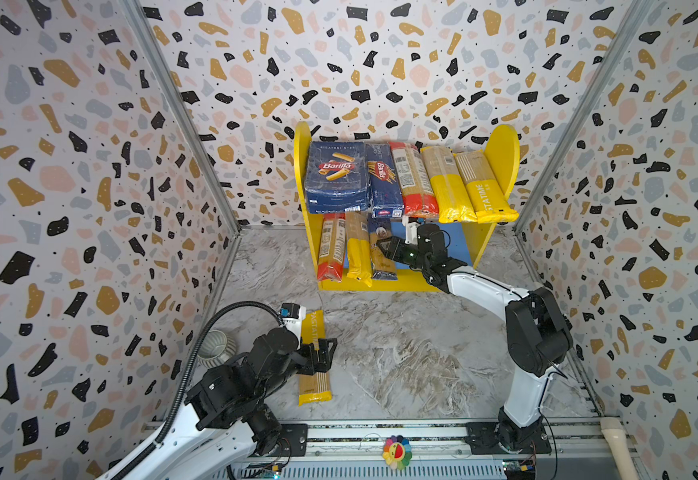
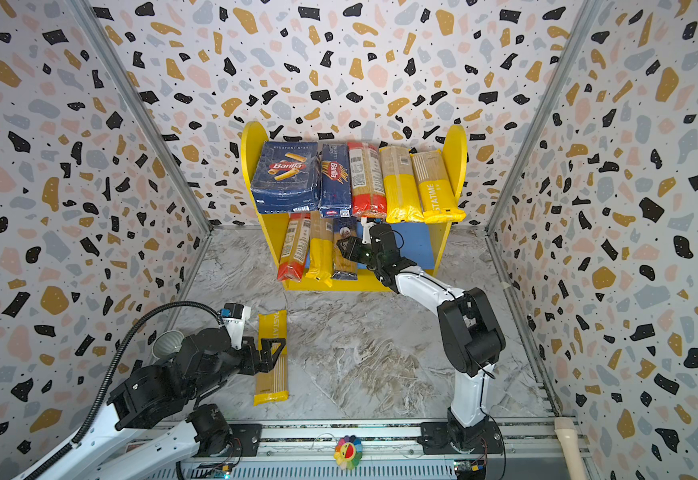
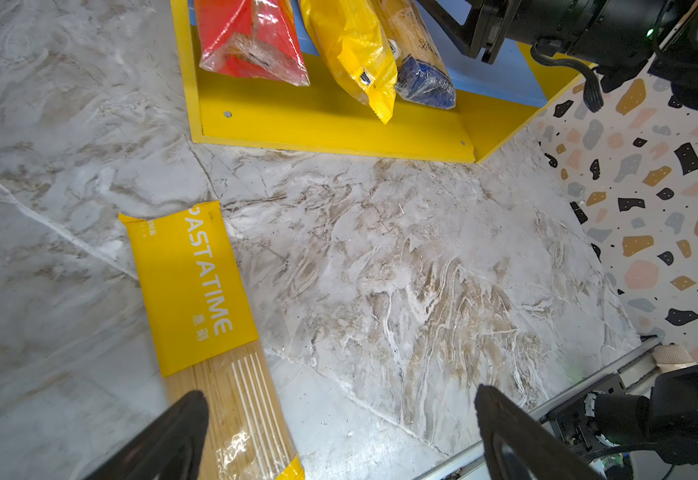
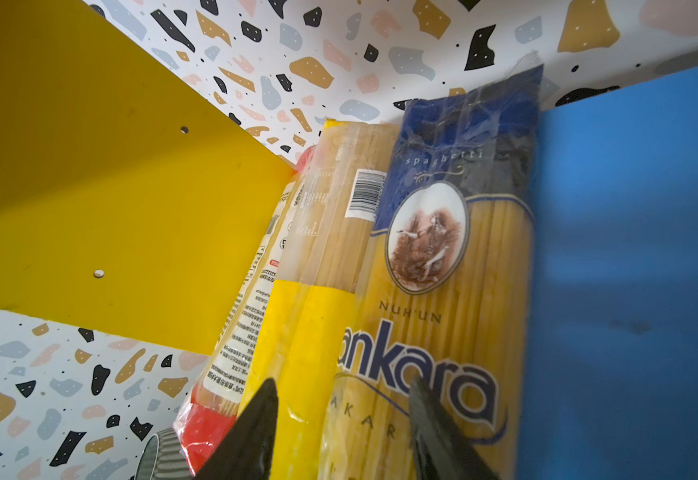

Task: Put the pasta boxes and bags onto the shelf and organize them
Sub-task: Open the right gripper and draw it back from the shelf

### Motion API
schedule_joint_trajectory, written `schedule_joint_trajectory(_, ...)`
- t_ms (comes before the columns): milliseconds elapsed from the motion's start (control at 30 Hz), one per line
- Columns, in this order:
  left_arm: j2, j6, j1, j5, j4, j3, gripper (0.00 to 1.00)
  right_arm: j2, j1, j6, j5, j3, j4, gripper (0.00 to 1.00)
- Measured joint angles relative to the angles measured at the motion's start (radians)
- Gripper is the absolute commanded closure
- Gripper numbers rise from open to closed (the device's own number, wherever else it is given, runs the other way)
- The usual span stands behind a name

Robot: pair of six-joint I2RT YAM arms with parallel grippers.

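Nearest: left jaws gaping wide, gripping nothing, poised over the PASTATIME bag (image 3: 197, 291) lying flat on the tabletop (image 1: 401, 353). Further back: right jaws partway open inside the shelf (image 1: 501, 162), over the ankara bag (image 4: 455, 291) on the lower board (image 4: 629, 249). Touching or not, can't tell. Wide box (image 1: 336, 176) and narrow box (image 1: 384, 183) up top.

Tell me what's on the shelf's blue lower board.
Three bags side by side: red-ended bag, yellow-ended bag, ankara bag. Upper-tier packs hide their far ends in both top views.
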Motion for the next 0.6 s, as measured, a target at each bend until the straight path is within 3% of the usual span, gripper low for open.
schedule_joint_trajectory(333, -0.016, -0.031, 0.000, -0.035, -0.076, 0.021, 0.00, -0.277, 0.008, -0.046, 0.039, -0.207, -0.040, 0.32)
schedule_joint_trajectory(600, -0.117, -0.101, 0.000, -0.080, -0.148, 0.061, 0.00, -0.504, 0.126, -0.097, 0.102, -0.375, -0.126, 0.28)
